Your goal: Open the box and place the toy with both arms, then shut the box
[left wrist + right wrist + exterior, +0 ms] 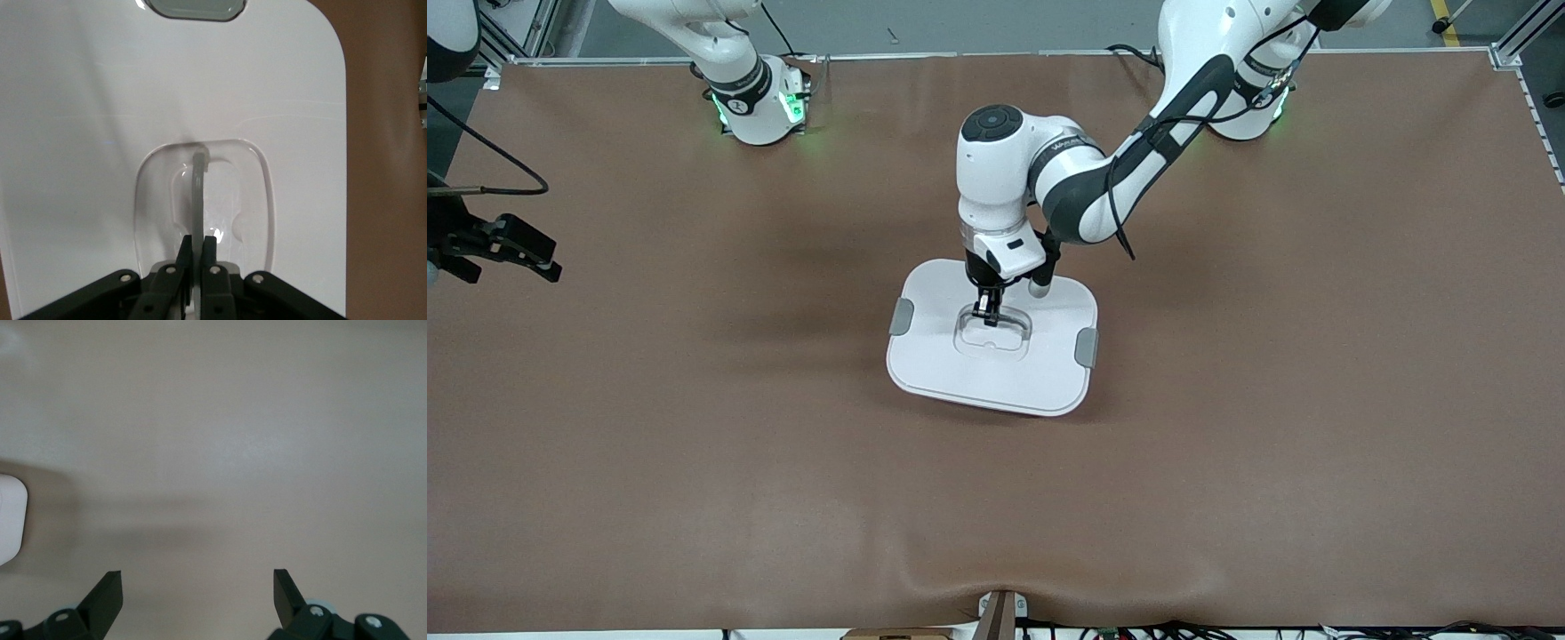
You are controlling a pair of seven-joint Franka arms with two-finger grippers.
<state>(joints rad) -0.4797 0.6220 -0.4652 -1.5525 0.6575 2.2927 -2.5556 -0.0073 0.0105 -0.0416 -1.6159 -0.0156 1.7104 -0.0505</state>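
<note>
Right under the left gripper [987,313] the box [934,356] handle [198,200] is pinched shut, about to be let go; right gripper [198,597] is parked wide.

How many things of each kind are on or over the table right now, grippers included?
Box, lid on: 1
Grey side clips on the box: 2
Grippers: 2, the left gripper shut on the box's clear handle, the right gripper open, waiting over bare table at the right arm's end
Toy: 0 in view
Total: 5
</note>
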